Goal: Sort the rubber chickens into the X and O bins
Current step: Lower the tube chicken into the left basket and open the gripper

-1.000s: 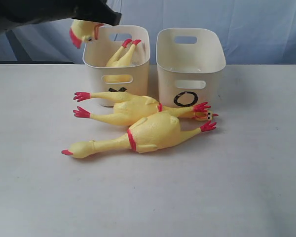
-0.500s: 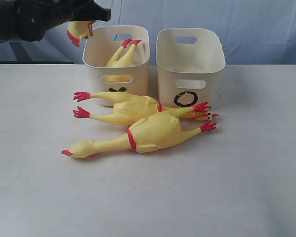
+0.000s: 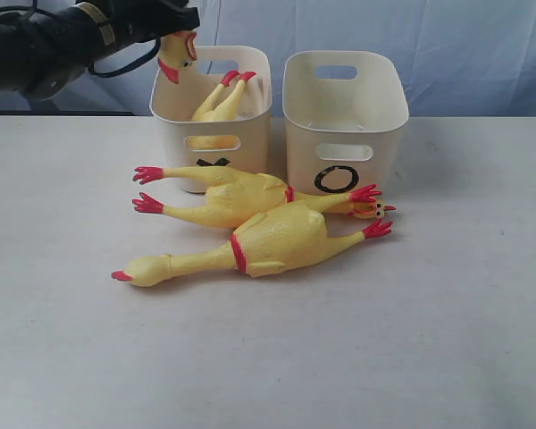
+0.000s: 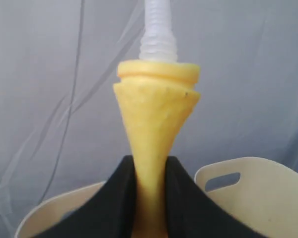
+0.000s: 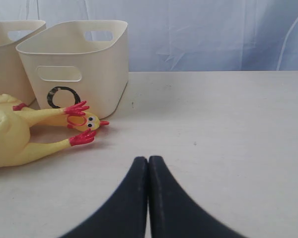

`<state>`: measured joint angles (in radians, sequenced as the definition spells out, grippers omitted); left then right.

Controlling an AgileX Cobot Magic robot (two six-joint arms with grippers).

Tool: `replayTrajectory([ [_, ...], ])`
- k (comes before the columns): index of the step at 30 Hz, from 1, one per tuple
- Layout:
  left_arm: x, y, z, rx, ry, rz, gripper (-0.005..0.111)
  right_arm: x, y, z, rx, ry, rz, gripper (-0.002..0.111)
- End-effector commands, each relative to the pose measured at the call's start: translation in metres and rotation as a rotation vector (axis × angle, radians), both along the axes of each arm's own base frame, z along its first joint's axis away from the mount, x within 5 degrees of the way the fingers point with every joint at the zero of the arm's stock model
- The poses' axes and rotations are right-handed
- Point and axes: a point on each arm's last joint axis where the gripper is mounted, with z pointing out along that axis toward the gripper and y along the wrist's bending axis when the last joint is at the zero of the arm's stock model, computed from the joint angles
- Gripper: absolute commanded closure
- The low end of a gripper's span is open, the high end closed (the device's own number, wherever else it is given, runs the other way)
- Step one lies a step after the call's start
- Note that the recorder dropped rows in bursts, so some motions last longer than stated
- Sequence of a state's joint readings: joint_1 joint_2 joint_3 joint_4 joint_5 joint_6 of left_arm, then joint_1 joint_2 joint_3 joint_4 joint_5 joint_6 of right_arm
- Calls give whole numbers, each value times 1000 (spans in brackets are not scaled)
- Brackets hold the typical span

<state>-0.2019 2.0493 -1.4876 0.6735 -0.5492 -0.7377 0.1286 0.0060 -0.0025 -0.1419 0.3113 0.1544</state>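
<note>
Shifted rightward, the rubbery head piece [image 3: 177, 55] hangs at the cream X bin [image 3: 255, 134] rim, left gripper [image 4: 150, 166] pinching it; we see right gripper [image 5: 148, 163] pressed together.

The rubber chickens [image 3: 272, 239] are yellow with red feet, collars and beaks. The X bin [image 3: 168, 134] and O bin [image 3: 389, 134] are cream, lettered in black; the worktop [image 3: 447, 340] is off-white.

O bin [image 3: 384, 165] smooth plastic (matt); front chicken [image 3: 281, 239] pebbled rubber
</note>
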Motion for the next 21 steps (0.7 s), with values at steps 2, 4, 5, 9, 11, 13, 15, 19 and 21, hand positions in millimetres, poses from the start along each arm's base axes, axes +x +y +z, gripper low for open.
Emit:
replayTrajectory([
  [2, 7, -8, -18, 48, 36, -134, 107, 0, 0, 0, 2, -9, 4, 108],
  [4, 11, -10, -24, 48, 57, -149, 107, 0, 0, 0, 2, -9, 4, 108],
  [5, 13, -10, -28, 36, 70, -150, 107, 0, 0, 0, 2, -9, 4, 108],
  [9, 21, -11, -44, 65, 113, -142, 107, 0, 0, 0, 2, -9, 4, 108],
  [11, 23, -12, -50, 102, 123, -151, 107, 0, 0, 0, 2, -9, 4, 108],
  [13, 24, -13, -56, 112, 147, -161, 107, 0, 0, 0, 2, -9, 4, 108],
  [15, 27, -12, -62, 142, 171, -158, 107, 0, 0, 0, 2, -9, 4, 108],
  [19, 29, -8, -81, 232, 222, -123, 107, 0, 0, 0, 2, -9, 4, 108],
  [21, 30, -7, -84, 257, 234, -110, 107, 0, 0, 0, 2, -9, 4, 108],
])
